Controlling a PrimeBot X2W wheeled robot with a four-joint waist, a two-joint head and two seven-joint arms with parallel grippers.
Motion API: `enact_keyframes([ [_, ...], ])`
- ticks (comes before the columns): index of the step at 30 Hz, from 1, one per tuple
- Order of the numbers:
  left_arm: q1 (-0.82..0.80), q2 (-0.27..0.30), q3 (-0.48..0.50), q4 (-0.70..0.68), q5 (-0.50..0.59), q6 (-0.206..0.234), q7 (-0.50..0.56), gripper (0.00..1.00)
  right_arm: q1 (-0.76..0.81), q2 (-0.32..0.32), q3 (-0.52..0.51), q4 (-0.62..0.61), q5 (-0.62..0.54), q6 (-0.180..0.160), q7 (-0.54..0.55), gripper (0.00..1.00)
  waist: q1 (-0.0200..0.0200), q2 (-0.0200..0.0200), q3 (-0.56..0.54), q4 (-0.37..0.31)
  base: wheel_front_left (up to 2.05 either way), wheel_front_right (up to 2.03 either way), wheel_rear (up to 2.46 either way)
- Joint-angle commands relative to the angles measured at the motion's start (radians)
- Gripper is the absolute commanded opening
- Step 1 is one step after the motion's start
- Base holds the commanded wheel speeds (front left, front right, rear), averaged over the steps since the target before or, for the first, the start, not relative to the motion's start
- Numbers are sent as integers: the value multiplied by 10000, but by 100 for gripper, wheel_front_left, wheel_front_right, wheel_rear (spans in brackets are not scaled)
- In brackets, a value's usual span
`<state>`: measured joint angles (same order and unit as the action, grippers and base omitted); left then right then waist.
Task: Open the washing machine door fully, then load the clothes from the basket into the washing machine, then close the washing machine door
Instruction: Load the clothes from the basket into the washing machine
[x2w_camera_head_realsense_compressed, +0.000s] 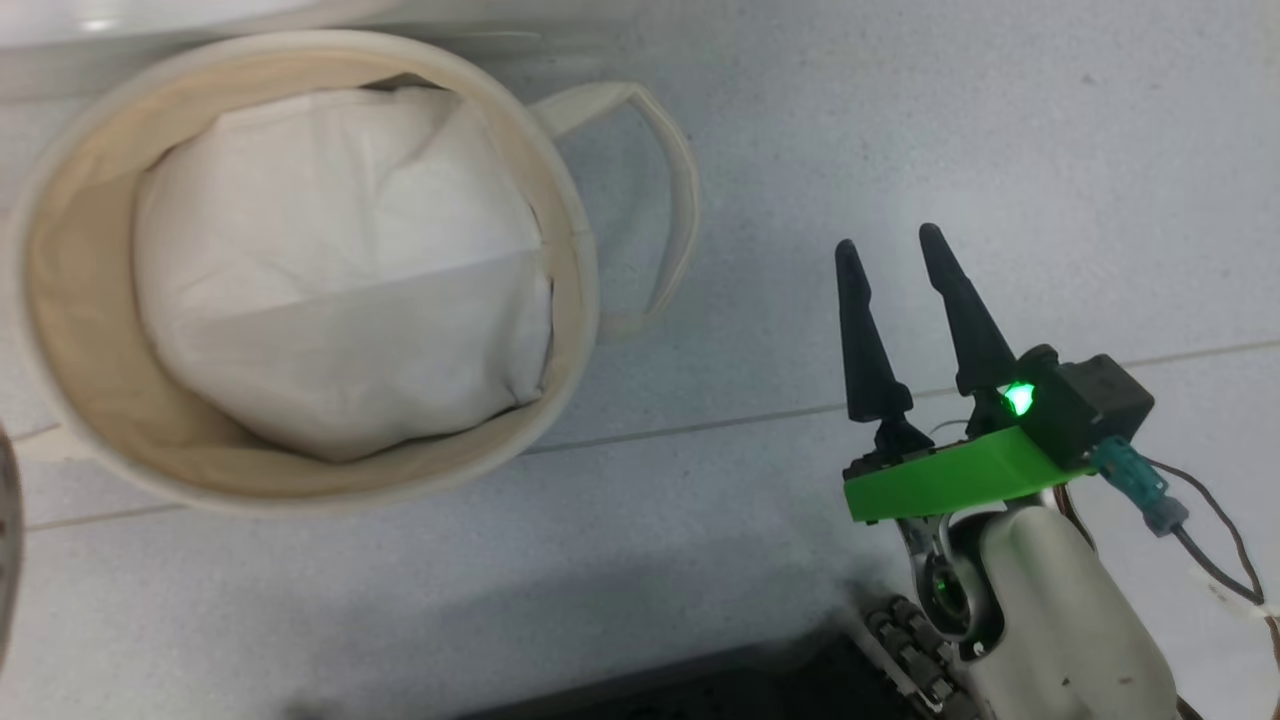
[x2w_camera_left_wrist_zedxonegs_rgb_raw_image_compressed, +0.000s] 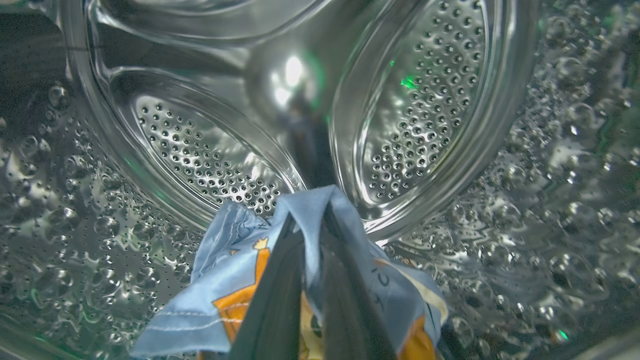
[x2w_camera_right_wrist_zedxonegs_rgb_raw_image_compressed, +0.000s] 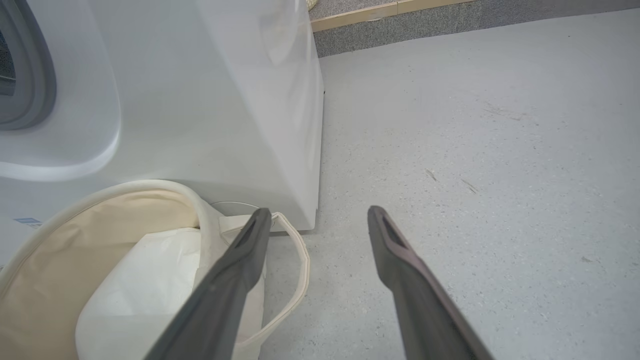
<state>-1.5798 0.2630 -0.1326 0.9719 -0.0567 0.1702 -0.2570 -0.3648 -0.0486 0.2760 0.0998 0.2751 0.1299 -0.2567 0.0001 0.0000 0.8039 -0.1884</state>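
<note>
Left gripper (x2w_camera_left_wrist_zedxonegs_rgb_raw_image_compressed: 311, 225): jaws clamped on the clothes (x2w_camera_left_wrist_zedxonegs_rgb_raw_image_compressed: 225, 285), light blue with orange print, the fabric draped over both fingers. Gripper and clothes are inside the steel drum (x2w_camera_left_wrist_zedxonegs_rgb_raw_image_compressed: 425, 100), with its perforated back wall beyond. Right gripper (x2w_camera_head_realsense_compressed: 888, 240): jaws apart, empty, above the floor (x2w_camera_head_realsense_compressed: 1000, 120), near the basket (x2w_camera_head_realsense_compressed: 575, 250). Basket holds a white liner (x2w_camera_head_realsense_compressed: 340, 270). Behind it stands the washing machine (x2w_camera_right_wrist_zedxonegs_rgb_raw_image_compressed: 225, 100); whether they touch cannot be told.
</note>
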Motion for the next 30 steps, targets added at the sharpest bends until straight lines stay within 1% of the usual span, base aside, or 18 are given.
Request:
enact_keyframes([
  [1, -539, 604, 181, -204, -81, -32, -46, 0, 179, -16, 215, -337, 176, 8, -51, 100, -1, 0, 254, -203, 0, 0, 0],
  [2, -678, 671, 166, -111, -76, -109, -46, 0, 167, -16, 220, -374, 222, 8, -51, 100, -1, 0, 321, -265, 0, 0, 0],
  [4, -962, 819, 200, -10, -71, -105, -46, 0, 158, -16, 218, -446, 291, 8, -51, 100, -1, 0, 469, -359, 0, 0, 0],
  [7, -1257, 867, 192, 330, -99, -172, -46, 0, 161, -16, 202, -480, 269, 8, -51, 100, -1, 0, 662, -404, 0, 0, 0],
  [8, -1358, 837, 275, 434, -205, -191, -46, 30, 151, -16, 222, -477, 256, 8, -51, 100, -1, 0, 712, -420, 0, 0, 0],
  [9, -1442, 777, 469, 534, -456, -303, -46, 100, 137, -16, 255, -480, 257, 8, -51, 100, -1, 0, 744, -439, 0, 0, 0],
  [10, -1513, 793, 709, 559, -683, -281, -46, 100, 125, -16, 280, -491, 290, 8, -51, 100, -1, 0, 763, -461, 0, 0, 0],
  [12, -1531, 871, 724, 550, -654, -250, -46, 100, 106, -16, 265, -530, 331, 8, -51, 100, -1, 0, 821, -441, 0, 0, 0],
  [14, -1426, 831, 592, 563, -558, -372, -47, 100, 90, -16, 188, -537, 332, 8, -51, 100, -1, 0, 824, -350, 0, 0, 0],
  [20, -1076, 721, 454, 39, -421, -447, -47, 100, -75, -16, 119, -490, 218, 8, -51, 100, -1, 0, 698, -68, 0, 0, 0],
  [22, -695, 663, 421, -269, -403, -550, -47, 100, -109, -16, 88, -433, 182, 8, -51, 100, -1, 0, 492, 38, 0, 0, 0],
  [26, 369, 520, 452, -936, -392, -591, -47, 100, -67, -16, 80, -248, 63, 8, -51, 100, -1, 0, -135, 306, 0, 0, 0],
  [30, 1744, 213, 525, -1563, -453, -627, -47, 100, 96, -16, 6, 22, -146, 8, -51, 100, -1, 0, -992, 673, 0, 0, 0],
])
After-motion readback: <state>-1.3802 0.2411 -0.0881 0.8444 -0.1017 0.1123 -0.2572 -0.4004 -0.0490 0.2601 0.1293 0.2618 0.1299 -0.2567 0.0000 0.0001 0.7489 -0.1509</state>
